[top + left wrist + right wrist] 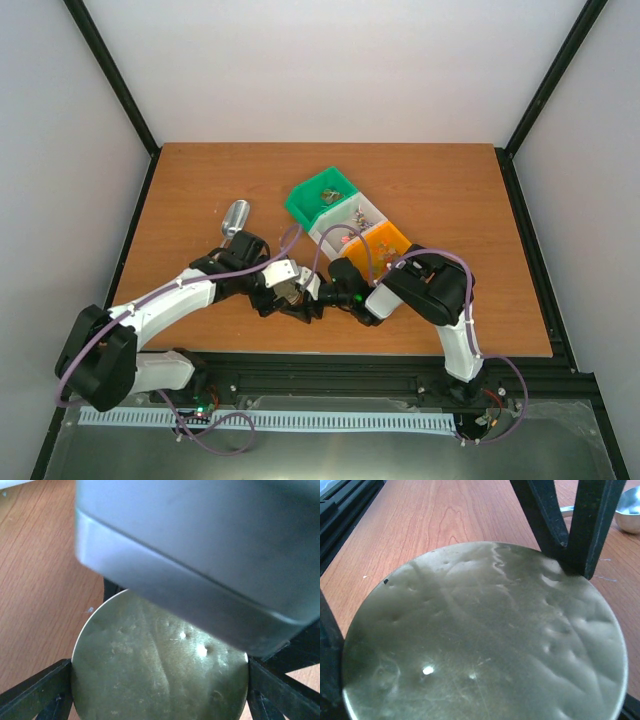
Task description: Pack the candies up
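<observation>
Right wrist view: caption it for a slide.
Gold lid fills the frame between the right fingers; a left finger at its far rim, scoop beyond.

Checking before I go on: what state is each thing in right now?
Lid: face up, between both grippers.
Left gripper: straddles lid, grip unclear.
Right gripper: closed on jar's body, below lid.
Scoop: lying free, untouched.
Bins: upright, open.
Candies: a few in the bins.
</observation>
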Tool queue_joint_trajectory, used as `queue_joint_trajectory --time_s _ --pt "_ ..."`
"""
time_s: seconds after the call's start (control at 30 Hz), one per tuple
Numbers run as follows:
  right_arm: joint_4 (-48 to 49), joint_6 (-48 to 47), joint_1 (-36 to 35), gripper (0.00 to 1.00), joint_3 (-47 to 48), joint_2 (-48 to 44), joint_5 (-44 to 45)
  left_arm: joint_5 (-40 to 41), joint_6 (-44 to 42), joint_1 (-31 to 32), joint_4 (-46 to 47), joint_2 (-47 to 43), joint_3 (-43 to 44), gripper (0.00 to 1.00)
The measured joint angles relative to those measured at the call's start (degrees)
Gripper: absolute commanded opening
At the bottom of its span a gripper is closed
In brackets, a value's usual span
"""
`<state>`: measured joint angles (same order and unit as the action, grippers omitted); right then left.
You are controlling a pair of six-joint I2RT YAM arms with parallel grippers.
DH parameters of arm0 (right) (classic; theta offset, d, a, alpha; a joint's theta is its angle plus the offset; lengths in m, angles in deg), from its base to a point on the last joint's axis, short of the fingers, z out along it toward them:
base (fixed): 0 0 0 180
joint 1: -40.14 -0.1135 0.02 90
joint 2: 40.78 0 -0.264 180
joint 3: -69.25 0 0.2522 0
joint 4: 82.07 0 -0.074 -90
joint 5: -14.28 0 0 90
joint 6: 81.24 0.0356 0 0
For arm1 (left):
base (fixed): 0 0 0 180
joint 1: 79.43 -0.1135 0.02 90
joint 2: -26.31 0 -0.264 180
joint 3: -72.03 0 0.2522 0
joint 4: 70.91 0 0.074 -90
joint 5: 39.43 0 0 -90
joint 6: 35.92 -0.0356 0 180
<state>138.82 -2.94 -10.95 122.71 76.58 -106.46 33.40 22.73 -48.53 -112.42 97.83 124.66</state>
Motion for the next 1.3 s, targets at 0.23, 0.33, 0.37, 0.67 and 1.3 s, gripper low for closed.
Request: queue_joint_trajectory --time_s 0.23,0.33,0.37,0.67,1.3 --pt "0.0 -0.3 0.0 0.58 0.0 0.0 -0.1 -0.4 -1.7 0.1 -0.2 0.0 0.0 0.72" --pt "0.0 -1.0 0.0 0.58 -0.4 -0.2 -0.4 -0.9 -3.7 0.1 -0.7 0.0 0.0 0.69" --pt "-0.1 -1.3 0.0 0.57 -0.6 -0.4 -0.7 -1.3 -4.5 0.1 -0.9 0.0 0.0 0.69" --pt "-2.6 -5.4 0.0 0.55 -2.4 -2.4 -5.8 -7.2 -20.5 -0.1 -7.3 1.8 2.1 0.69" --pt "-1.7 -2.7 -0.4 0.55 -3.0 -2.6 -4.3 -5.2 -15.6 -1.2 -8.7 -5.9 1.1 1.0"
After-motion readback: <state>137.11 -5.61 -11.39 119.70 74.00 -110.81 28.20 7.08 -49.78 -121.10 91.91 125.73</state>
